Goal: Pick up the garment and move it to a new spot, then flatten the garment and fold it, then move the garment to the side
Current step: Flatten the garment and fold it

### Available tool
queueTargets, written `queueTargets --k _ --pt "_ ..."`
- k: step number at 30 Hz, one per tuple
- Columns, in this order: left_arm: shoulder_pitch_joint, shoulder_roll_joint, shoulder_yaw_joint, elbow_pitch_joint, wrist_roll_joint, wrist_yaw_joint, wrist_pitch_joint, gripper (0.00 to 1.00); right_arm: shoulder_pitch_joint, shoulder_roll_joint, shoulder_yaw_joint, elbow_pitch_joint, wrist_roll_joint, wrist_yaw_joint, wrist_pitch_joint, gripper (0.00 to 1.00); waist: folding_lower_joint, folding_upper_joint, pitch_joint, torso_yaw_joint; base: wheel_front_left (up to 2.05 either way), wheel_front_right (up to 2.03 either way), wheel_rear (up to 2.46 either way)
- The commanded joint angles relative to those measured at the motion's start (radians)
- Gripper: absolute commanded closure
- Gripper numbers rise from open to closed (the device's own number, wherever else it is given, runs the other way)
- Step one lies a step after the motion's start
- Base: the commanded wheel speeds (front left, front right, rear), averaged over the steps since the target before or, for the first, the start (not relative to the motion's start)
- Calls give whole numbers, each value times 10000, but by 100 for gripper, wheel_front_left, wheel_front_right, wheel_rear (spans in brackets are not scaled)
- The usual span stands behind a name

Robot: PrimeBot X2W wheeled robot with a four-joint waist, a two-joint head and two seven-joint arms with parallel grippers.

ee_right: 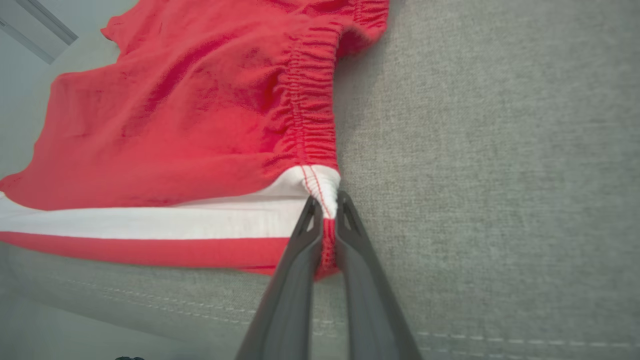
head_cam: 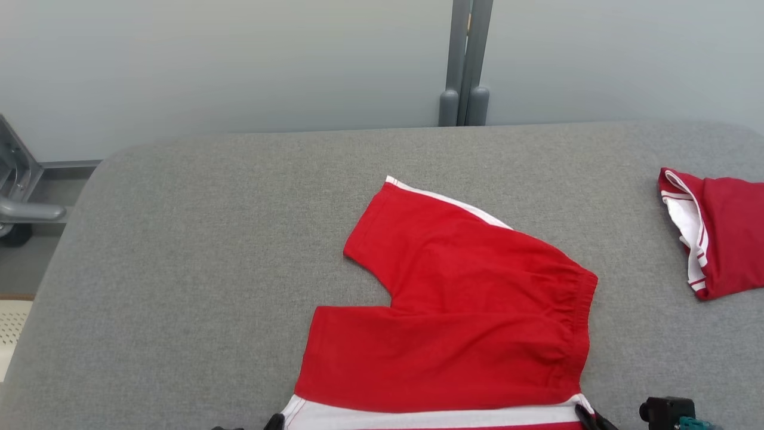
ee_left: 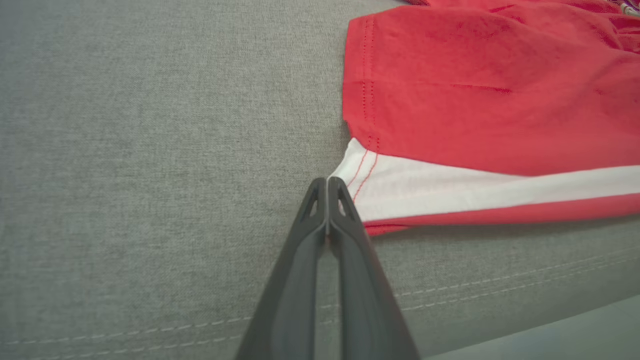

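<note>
Red shorts (head_cam: 465,310) with white side stripes lie spread on the grey padded table (head_cam: 179,239), waistband to the right, one leg pointing to the far side. The near edge runs straight along the table's front. My left gripper (head_cam: 274,421) is shut at the hem corner; in the left wrist view its fingertips (ee_left: 327,182) pinch the very tip of the white stripe (ee_left: 450,192). My right gripper (head_cam: 588,418) is shut on the waistband corner, and the gathered elastic (ee_right: 325,200) shows between its two fingers (ee_right: 300,260).
A second red and white garment (head_cam: 716,233) lies folded at the table's right edge. Grey posts (head_cam: 465,89) stand behind the far edge and a metal frame (head_cam: 18,191) stands off the left. The table's left half is bare cloth.
</note>
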Motion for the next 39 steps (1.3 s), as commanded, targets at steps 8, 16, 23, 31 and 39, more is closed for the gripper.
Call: queueTargets --k 8,16,23,31,39 --pt "393 139 815 -730 -18 55 2 100 167 -611 854 -97 860 -44 -1 100 1 -1 -260 -6 0 0 0" --pt "-2088 272 646 -1226 110 54 -16 100 -1176 -473 170 -662 1744 -44 -1 100 1 -1 600 -412 0 0 0" --pt "-4885 283 100 36 246 45 -15 100 -3104 -10 151 -372 1943 -33 0 100 1 -1 1850 -1080 0 0 0" --pt "-6900 116 -130 1274 591 46 -10 100 -4344 341 -55 95 1897 -32 0 100 1 -1 3084 -1820 0 0 0" --pt "-7762 126 27 1876 959 417 -10 100 -4439 617 -540 -18 1971 -32 0 100 1 -1 3688 -2457 0 0 0"
